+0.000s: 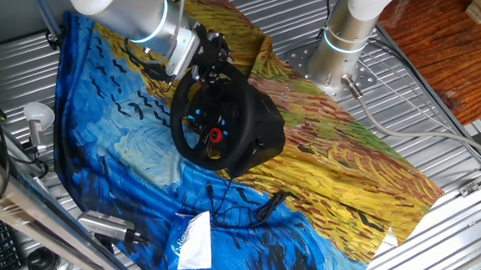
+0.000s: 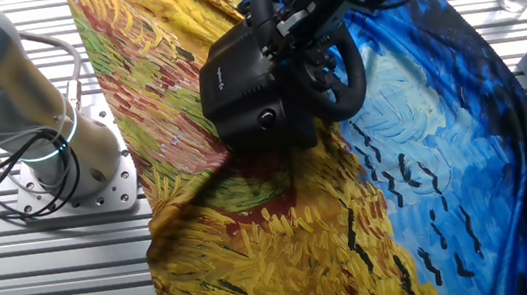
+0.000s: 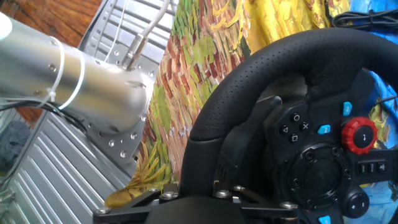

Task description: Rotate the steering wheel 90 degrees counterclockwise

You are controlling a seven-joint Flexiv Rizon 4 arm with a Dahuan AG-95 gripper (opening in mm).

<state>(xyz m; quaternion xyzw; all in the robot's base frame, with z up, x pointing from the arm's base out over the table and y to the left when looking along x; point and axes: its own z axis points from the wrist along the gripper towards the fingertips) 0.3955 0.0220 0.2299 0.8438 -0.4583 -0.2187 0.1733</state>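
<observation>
Right now the steering wheel [image 1: 216, 121] sits near the middle of the counter [image 1: 443, 105], on a big painted cloth [image 1: 338, 174] that is blue on one side and yellow on the other. The wheel is round and black, with a thick rim that has tiny dots all over it. A red round button [image 1: 215, 135] shows on its face, and small blue lights [image 1: 193, 115] glow next to it. In the hand view you can see little buttons with shapes on them and the red knob [image 3: 359, 135] with a white mark.

Behind the wheel is a fat black base [image 2: 252, 93]. It rests on the cloth where the yellow part meets the blue part. A thin black cable [image 1: 257, 211] lies on the cloth in front of the wheel, close to a white paper packet [image 1: 192, 241].

The hand [image 1: 208, 53] is up at the top edge of the rim, and it touches the wheel there. From the other fixed view the hand [image 2: 302, 12] reaches over the rim from the blue side. Its fingers are hard to make out against the black wheel, so I cannot tell if they are apart or squeezed on the rim.

The silver foot of the arm [image 2: 53, 153] stands on the metal counter beside the cloth.
</observation>
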